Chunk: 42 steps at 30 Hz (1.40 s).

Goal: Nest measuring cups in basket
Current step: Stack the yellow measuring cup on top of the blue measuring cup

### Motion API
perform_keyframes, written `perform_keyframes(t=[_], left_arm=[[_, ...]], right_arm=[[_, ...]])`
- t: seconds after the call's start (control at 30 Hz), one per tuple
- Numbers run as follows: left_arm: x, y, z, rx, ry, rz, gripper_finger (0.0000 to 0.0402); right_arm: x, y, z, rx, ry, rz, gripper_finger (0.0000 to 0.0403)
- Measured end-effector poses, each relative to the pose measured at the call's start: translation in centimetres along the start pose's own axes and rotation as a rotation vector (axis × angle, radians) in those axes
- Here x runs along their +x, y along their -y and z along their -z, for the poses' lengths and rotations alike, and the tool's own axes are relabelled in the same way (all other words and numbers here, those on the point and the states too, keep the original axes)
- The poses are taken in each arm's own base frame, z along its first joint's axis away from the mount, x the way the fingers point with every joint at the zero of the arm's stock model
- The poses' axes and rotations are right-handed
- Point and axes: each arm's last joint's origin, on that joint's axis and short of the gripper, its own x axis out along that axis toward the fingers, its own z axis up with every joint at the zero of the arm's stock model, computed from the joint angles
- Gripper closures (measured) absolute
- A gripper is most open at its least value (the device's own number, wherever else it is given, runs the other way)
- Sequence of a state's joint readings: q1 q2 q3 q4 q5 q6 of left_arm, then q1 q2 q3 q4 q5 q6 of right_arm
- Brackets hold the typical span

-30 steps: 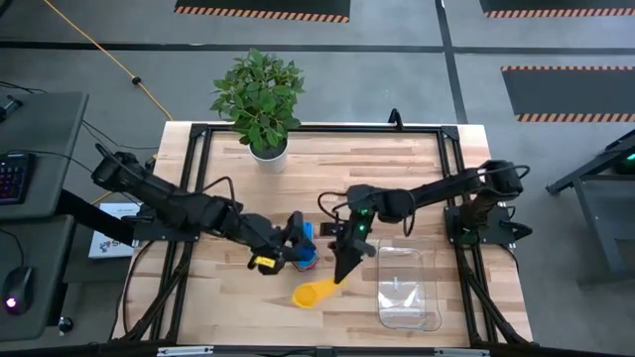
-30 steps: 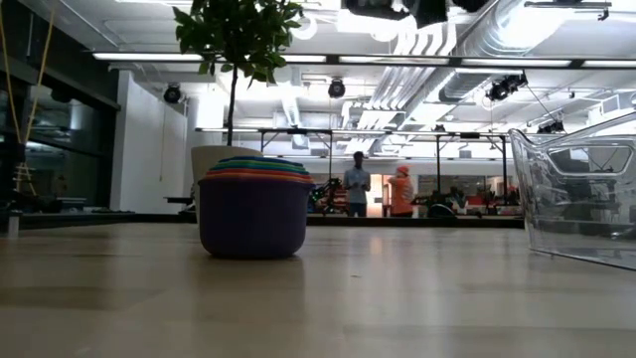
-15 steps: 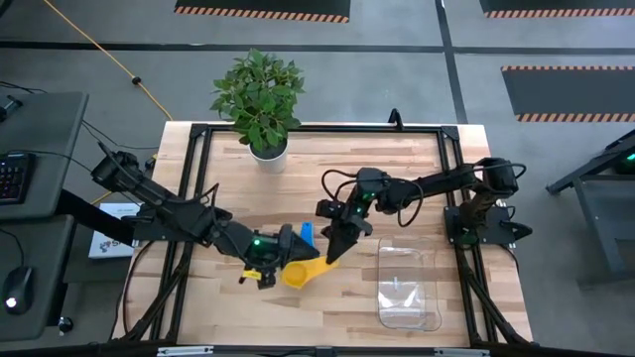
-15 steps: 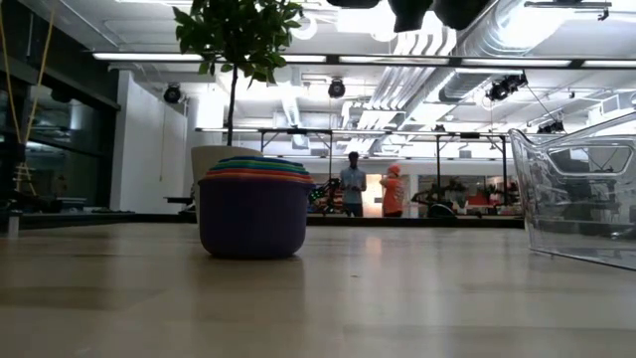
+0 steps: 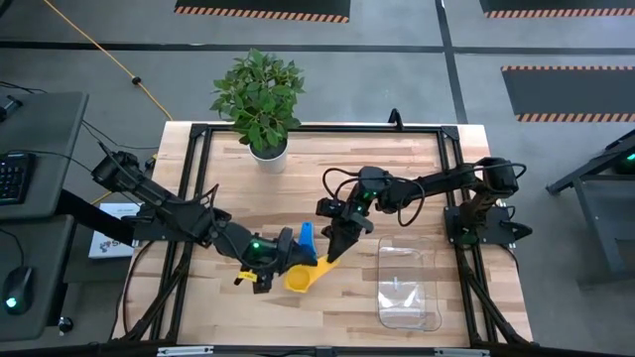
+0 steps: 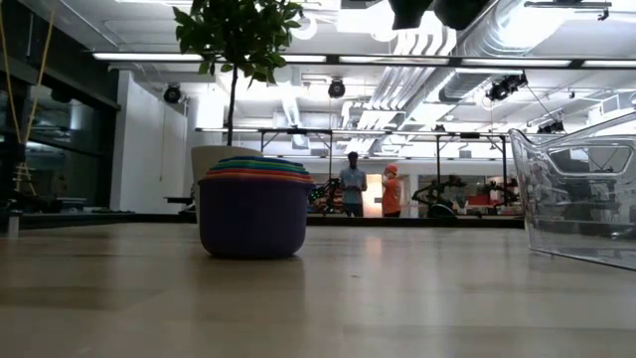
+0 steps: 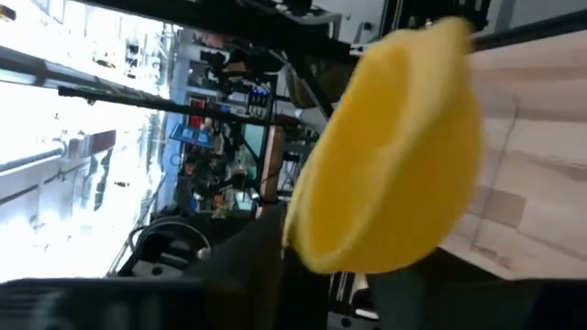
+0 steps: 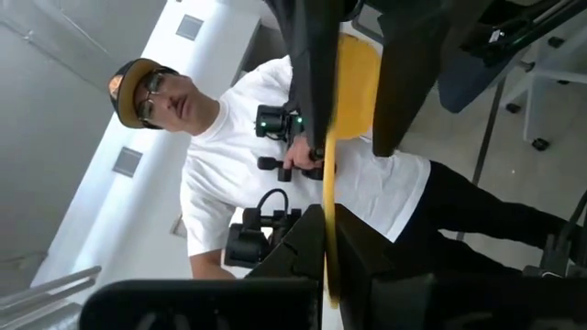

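**Yellow cup held between two grippers**

Yellow plastic measuring cup with a short flat handle hangs over the front middle of the wooden table. The right gripper has its two dark fingers pressed together on the flat handle; in the right wrist view the yellow handle shows edge-on between these fingers. The left gripper is at the bowl of the same cup, from the other side. In the left wrist view the yellow bowl fills the picture just before the dark fingers, with its hollow turned to the camera. The fingers are partly spread, but I cannot tell whether they press on the bowl.

Stack of nested measuring cups, dark blue outside with red, orange and green rims on top, stands on the table near the left gripper. Clear rectangular plastic basket lies at the front right of the table, well apart from the yellow cup. White pot with a green plant stands at the back edge.
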<state>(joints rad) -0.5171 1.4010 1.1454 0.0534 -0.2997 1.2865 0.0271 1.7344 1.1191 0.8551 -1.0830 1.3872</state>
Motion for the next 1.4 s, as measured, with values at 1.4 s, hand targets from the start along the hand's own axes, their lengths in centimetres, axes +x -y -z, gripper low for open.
perform_keyframes(t=[1.4], left_arm=[[-3.5, 5.0, 3.2, -0.680, -0.560, 0.061, 0.0401]], right_arm=[[-5.8, 1.4, -2.5, 0.119, 0.123, 0.123, 0.0249]])
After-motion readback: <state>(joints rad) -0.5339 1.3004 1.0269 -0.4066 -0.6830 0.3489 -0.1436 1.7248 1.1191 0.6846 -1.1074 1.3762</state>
